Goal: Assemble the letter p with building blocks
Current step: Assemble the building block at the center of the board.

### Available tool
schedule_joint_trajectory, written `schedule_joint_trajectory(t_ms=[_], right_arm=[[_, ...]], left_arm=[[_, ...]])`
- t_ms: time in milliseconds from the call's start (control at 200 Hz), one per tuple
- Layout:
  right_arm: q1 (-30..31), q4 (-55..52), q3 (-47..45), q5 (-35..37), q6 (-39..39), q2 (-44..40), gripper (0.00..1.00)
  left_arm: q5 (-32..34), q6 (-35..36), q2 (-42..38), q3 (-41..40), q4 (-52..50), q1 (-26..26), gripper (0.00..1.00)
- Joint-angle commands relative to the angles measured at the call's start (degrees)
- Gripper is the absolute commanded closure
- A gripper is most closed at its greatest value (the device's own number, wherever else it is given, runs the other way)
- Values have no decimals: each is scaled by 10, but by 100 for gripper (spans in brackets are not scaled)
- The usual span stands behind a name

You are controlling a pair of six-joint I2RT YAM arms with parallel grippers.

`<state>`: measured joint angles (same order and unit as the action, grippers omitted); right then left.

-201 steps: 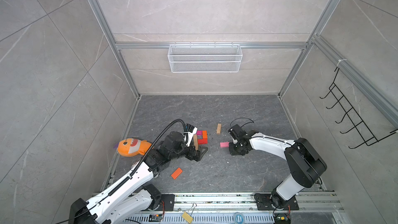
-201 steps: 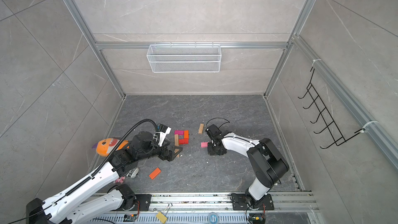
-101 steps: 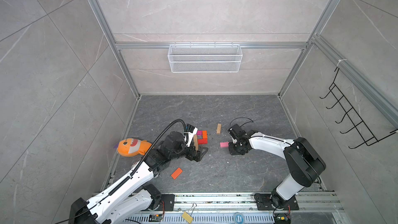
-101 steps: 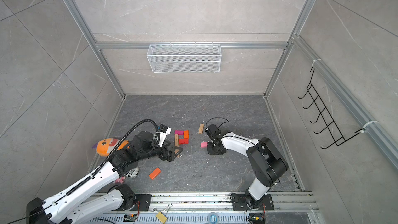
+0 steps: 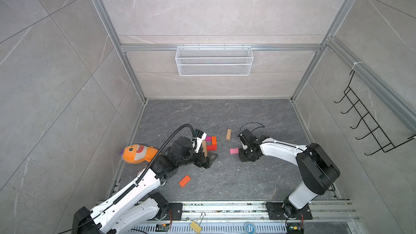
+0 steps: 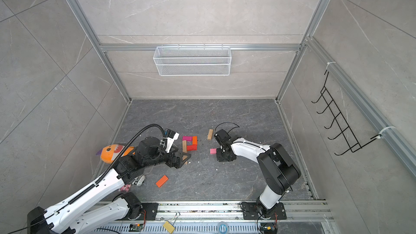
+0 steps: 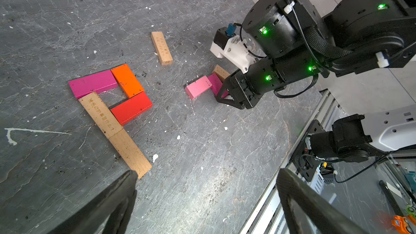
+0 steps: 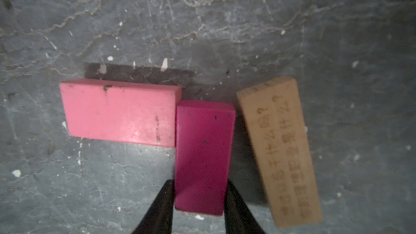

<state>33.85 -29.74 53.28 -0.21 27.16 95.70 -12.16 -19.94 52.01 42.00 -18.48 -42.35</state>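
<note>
Barely a thing has moved vs a sec ago: both arms sit where they were and the blocks lie the same.

Top views: left gripper (image 5: 209, 157) is low, centre-left of frame; jaws spread wide, nothing between them, tips at the foot of the letter p (image 5: 213, 141); its tan stem runs up-frame w/ the magenta, orange and red loop on its right. Right gripper (image 5: 241, 153) is just right of centre, nose down at the floor; light pink block (image 5: 234, 151) pokes out on its left. Loose tan block (image 5: 228, 134) sits up-frame btwn the P and the R arm; orange block (image 5: 184, 180) lies alone lower down; plush fish (image 5: 137, 153) is at the floor's left edge.

Left wrist: own fingers (image 7: 117, 199) far apart, empty; P lies flat on the slate, two tan bars end to end as stem, magenta, orange and red closing the loop, all touching. R gripper is beyond it, on the loose magenta block (image 7: 215, 82).

Right wrist: fingers (image 8: 162, 208) pinch the loose magenta block on both long sides near one end; light pink's end butts its side at the far end, making a corner; second tan block (image 8: 279, 151) is just beside, small gap, slightly tilted.
</note>
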Motion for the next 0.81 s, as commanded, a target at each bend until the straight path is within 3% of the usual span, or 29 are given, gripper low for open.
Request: schedule_joint_trajectory(t_ms=[0,803], right_arm=[[2,-10,4,7,-11,22,60],[2,-8,0,3,-12,16,49]], left_arm=[[-6,-4,0,24,-4,2,0],[-1,-2,-1,24,-6,2,0]])
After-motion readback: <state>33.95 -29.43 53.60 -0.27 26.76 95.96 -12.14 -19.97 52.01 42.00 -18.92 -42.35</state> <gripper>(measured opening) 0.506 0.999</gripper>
